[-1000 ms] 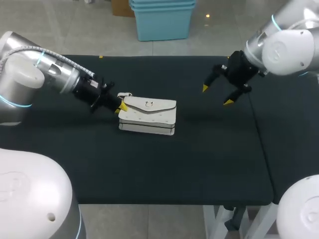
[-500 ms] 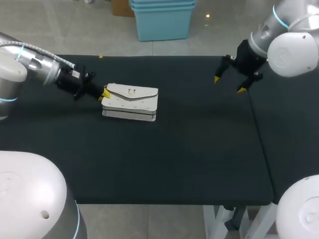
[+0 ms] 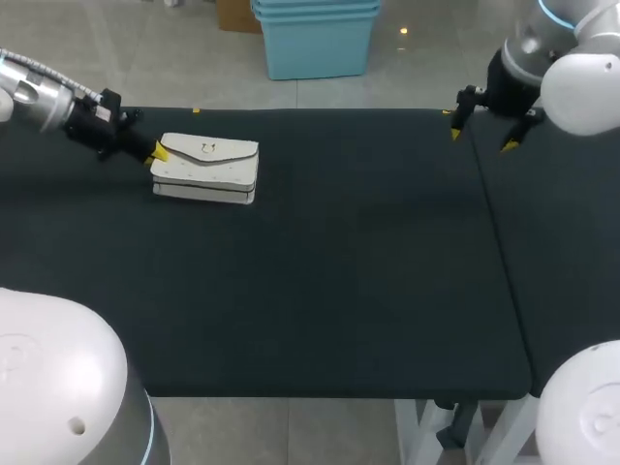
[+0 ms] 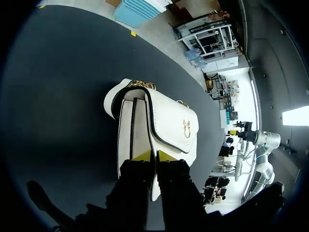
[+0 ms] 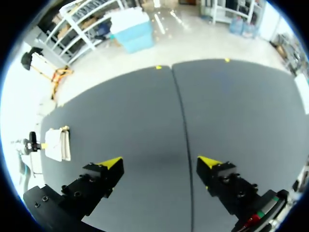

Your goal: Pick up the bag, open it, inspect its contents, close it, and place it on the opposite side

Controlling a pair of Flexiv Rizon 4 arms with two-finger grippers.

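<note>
A white flap bag (image 3: pixel 205 168) with a gold clasp lies flat on the black table at the far left. My left gripper (image 3: pixel 157 153) is shut on the bag's left end; in the left wrist view the yellow tips (image 4: pixel 153 155) pinch the bag (image 4: pixel 166 130) at its near edge, and a gold chain shows at the far end. High over the table's far right, my right gripper (image 3: pixel 481 136) is open and holds nothing. From the right wrist view the gripper (image 5: pixel 159 162) spreads wide over bare table, with the bag (image 5: pixel 59 143) small and far off.
A seam (image 3: pixel 494 232) splits the black tabletop near the right. A blue bin (image 3: pixel 315 34) stands on the floor beyond the far edge.
My left gripper has dragged the bag leftward and toward the far edge. My right arm has drawn back up and to the right, still open.
</note>
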